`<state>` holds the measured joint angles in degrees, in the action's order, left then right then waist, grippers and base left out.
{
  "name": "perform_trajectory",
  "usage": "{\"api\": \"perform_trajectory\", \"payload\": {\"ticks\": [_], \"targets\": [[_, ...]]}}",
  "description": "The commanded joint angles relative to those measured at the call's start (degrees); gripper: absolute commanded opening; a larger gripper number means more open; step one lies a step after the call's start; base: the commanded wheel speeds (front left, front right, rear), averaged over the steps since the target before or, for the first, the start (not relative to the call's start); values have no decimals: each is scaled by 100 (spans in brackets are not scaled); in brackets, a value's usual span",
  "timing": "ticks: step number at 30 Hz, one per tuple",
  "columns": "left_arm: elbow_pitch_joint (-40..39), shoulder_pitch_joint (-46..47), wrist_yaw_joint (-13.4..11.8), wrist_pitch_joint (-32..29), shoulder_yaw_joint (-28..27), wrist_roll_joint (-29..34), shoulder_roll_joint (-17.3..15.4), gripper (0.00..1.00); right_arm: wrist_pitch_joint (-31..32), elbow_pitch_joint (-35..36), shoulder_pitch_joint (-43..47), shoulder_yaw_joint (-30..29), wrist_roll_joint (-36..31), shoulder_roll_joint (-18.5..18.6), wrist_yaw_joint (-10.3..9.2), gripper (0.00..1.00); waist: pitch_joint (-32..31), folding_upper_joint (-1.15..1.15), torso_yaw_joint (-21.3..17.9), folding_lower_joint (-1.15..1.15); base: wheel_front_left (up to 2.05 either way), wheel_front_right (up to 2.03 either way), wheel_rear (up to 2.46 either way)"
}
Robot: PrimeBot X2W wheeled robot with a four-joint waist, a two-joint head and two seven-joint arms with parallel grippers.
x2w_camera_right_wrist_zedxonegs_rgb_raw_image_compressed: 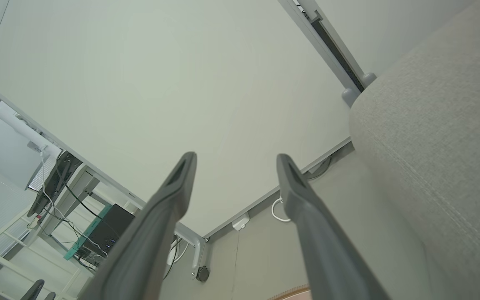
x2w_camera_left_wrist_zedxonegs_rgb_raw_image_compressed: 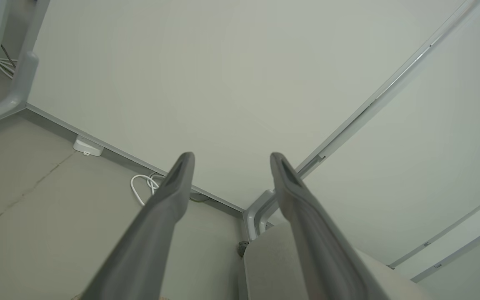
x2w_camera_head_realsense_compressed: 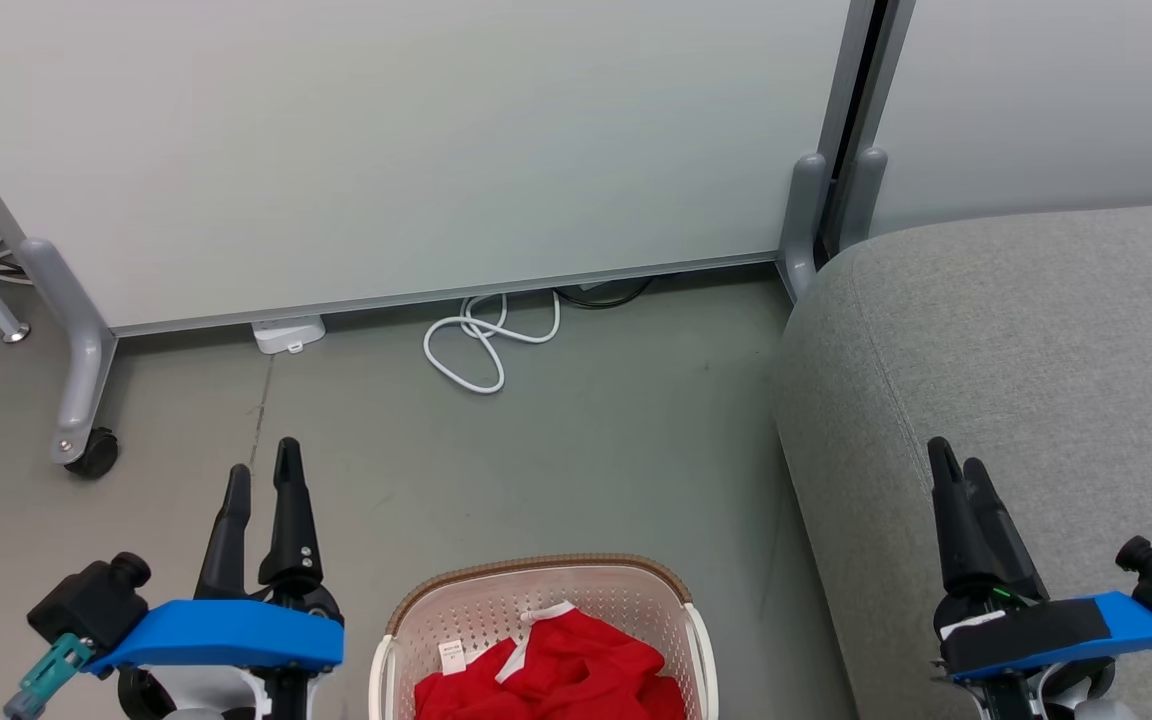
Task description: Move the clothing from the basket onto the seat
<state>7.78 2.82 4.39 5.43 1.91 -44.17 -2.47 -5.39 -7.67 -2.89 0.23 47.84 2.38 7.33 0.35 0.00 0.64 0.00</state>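
The left claw (x2w_camera_head_realsense_compressed: 262,460) is hanging over the floor (x2w_camera_head_realsense_compressed: 586,450) just to the left of the basket (x2w_camera_head_realsense_compressed: 536,566), with its two dark fingers pointing away from the basket toward the wall panel (x2w_camera_head_realsense_compressed: 436,150). In the left wrist view the fingers are standing moderately apart with a clear gap between the tips, and they are gripping and touching nothing. The right claw (x2w_camera_head_realsense_compressed: 956,458) is hovering well to the right of the basket, above the seat (x2w_camera_head_realsense_compressed: 1016,380). From the head view its fingers are looking almost overlapped, but the right wrist view is showing them parted by a similar gap, with nothing between them.

The clothing (x2w_camera_head_realsense_compressed: 576,660) is lying crumpled inside the basket as a bright red heap, with a strip of white trim (x2w_camera_head_realsense_compressed: 536,615) showing on the side nearest the basket's far rim. A small white tag (x2w_camera_head_realsense_compressed: 450,657) is sitting at the heap's left edge, close to the basket's left wall. It is carrying some print, but that is too small to read.

The seat is standing just to the right of the basket. Beyond the basket, a white cable (x2w_camera_head_realsense_compressed: 481,345) is lying looped on the floor at the foot of the wall panel.
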Motion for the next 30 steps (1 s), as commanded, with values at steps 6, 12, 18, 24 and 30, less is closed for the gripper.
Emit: {"api": "perform_trajectory", "payload": {"ticks": [6, 12, 18, 24, 30], "targets": [[4, 150, -58, 148, 146, 789, -46, 100, -150, 106, 9, 97, -649, 43, 15, 100, -8, 0, 12, 0, 0, 0, 0], [56, 162, -107, 246, 233, 1280, -68, 100, -255, 63, 9, 153, -1125, 47, 14, 100, -12, 0, 25, 0, 0, 0, 0], [114, 159, -169, 340, 329, 1692, -94, 100, -341, 16, 10, 176, -1564, 50, 15, 100, -24, 0, 33, 0, 0, 0, 0], [147, 162, -200, 425, 397, 2049, -116, 100, -429, -12, 21, 214, -1939, 53, 16, 100, -40, 0, 41, 0, 0, 0, 0], [204, 156, -243, 507, 478, 2385, -135, 100, -506, -34, 31, 252, -2288, 55, 17, 100, -57, 0, 48, 0, 0, 0, 0]]}}
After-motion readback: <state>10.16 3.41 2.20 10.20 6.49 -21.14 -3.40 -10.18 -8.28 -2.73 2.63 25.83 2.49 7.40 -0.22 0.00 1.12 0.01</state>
